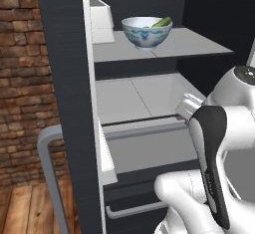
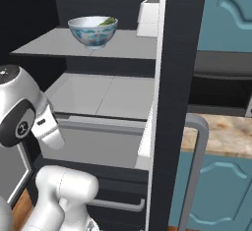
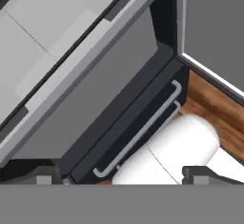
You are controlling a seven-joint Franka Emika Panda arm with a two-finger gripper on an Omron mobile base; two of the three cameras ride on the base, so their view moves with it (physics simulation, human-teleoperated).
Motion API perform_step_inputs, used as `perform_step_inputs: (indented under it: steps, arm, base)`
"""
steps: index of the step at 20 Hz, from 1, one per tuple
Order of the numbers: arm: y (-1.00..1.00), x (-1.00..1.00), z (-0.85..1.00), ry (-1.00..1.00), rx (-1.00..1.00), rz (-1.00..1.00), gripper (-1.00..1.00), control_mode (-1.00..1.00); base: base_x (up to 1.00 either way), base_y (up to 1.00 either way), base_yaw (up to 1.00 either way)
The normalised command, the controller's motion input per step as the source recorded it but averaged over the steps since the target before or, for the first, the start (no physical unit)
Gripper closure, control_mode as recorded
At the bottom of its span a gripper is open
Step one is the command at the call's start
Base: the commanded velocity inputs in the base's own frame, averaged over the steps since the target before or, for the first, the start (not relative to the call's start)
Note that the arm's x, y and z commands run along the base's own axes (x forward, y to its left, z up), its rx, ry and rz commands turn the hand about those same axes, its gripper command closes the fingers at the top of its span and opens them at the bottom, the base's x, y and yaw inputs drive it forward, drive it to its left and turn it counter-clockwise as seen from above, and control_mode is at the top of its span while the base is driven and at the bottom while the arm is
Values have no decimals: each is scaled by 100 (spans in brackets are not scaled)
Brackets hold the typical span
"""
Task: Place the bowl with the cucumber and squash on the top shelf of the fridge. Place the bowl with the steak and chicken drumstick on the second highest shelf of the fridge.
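The white bowl with a blue pattern (image 1: pixel 147 33) (image 2: pixel 93 31) stands on the highest fridge shelf in view (image 1: pixel 189 41) (image 2: pixel 49 43). The light-green cucumber (image 1: pixel 162 22) (image 2: pixel 107 21) pokes over its rim; the squash is hidden inside. The shelf below (image 1: pixel 134 98) (image 2: pixel 98 95) is bare. The steak, the drumstick and their bowl are out of view. My gripper (image 3: pixel 124 178) is open with nothing between its fingertips (image 3: pixel 45 175). It hangs low in front of the fridge and points down at the bottom drawer.
The open fridge door (image 1: pixel 64 103) (image 2: pixel 172 102) stands alongside, with a white door bin (image 1: pixel 102 24) and a grey handle (image 2: pixel 197 166). A grey drawer front (image 1: pixel 149 148) sits under the shelves, a handled drawer (image 3: pixel 143 132) below it. Brick wall (image 1: pixel 20 78), teal cabinets (image 2: pixel 226 9), wooden floor (image 3: pixel 214 108).
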Motion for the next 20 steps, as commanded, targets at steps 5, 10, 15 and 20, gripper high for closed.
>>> perform_step_inputs:
  steps: [5, 10, 15, 20]
  arm:
    - [-1, -9, 0, 1, 0, 17, -100, -100]
    - [1, -16, 0, 1, 0, 2, -100, 100]
    - [0, 0, 0, 0, 0, 0, -100, 100]
    - [0, 0, 0, 0, 0, 0, -100, 100]
  base:
    - [0, 0, 0]
    - [-15, 1, 1]
    - [-99, 1, 2]
    - [-100, 0, 0]
